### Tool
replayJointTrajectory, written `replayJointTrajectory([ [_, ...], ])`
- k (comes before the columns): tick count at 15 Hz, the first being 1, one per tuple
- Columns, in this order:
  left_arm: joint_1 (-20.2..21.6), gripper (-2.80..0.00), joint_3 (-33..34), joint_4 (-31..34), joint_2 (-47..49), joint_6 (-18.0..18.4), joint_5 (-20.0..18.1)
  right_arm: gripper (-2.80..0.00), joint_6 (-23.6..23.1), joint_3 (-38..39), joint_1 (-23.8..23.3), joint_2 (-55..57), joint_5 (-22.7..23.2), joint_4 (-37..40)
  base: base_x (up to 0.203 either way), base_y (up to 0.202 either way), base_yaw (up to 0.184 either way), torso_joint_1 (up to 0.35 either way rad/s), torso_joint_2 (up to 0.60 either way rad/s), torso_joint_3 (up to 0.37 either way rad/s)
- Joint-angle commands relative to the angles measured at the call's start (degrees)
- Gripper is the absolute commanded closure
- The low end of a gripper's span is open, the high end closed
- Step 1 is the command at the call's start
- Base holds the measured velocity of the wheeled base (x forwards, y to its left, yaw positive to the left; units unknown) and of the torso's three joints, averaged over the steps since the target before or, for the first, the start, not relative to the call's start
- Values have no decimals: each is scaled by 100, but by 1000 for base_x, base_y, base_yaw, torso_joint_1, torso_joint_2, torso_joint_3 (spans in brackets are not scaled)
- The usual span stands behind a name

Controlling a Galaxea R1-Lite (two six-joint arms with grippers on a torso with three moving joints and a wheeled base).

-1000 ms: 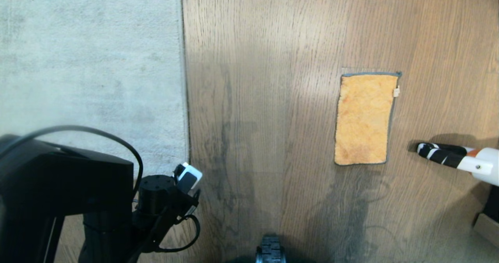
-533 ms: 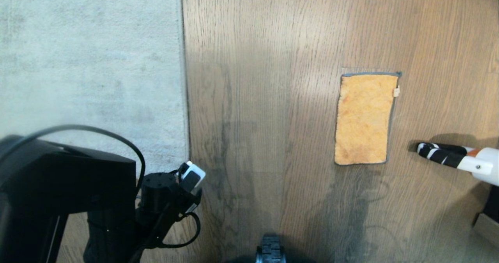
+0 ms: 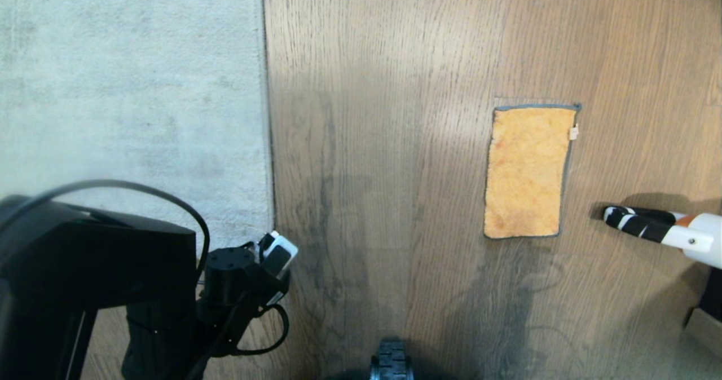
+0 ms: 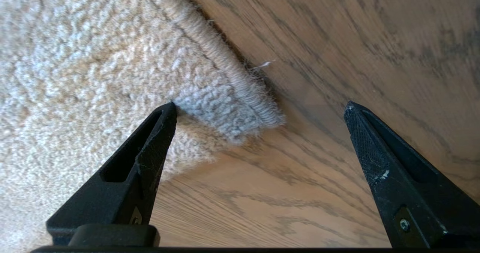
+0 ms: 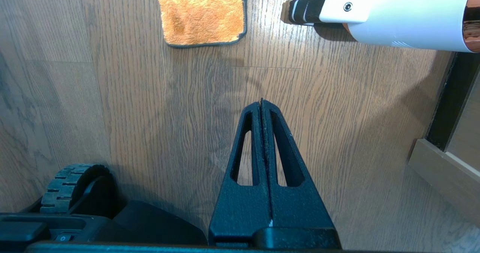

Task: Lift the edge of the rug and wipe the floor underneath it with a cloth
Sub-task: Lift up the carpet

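The pale rug (image 3: 130, 98) covers the left of the brown plank floor (image 3: 383, 143). Its rug edge (image 3: 266, 115) runs straight down to a square corner (image 4: 240, 118). My left gripper (image 4: 258, 108) is open and low over that corner. One finger (image 4: 157, 133) rests on the pile and the other (image 4: 363, 140) stands over bare floor, with nothing gripped. In the head view only the left wrist (image 3: 242, 278) shows. The orange cloth (image 3: 527, 171) lies flat on the floor to the right, also seen as the cloth (image 5: 202, 12) ahead of my shut, empty right gripper (image 5: 261, 102).
A white device with a black striped nozzle (image 3: 648, 228) lies on the floor just right of the cloth. My base wheel (image 3: 391, 366) shows at the bottom centre. A skirting or furniture edge (image 5: 446, 170) borders the floor on the far right.
The left wrist has shifted and turned slightly at the rug corner. The cloth, the white device and the right arm have not moved.
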Motion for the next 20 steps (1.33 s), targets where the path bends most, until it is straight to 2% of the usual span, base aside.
replayJointTrajectory([
  [1, 8, -280, 17, -267, -34, 61, 16, 0, -2, 0, 0, 6, 0, -6, 0, 0, 0, 0, 0, 0],
  [11, 69, -280, -145, -267, 98, 224, 142, 0, -2, 0, 0, 6, 0, -6, 0, 0, 0, 0, 0, 0],
  [20, 289, -280, -247, -267, -16, 561, 155, 0, -2, 0, 0, -2, 0, -1, 0, 0, 0, 0, 0, 0],
])
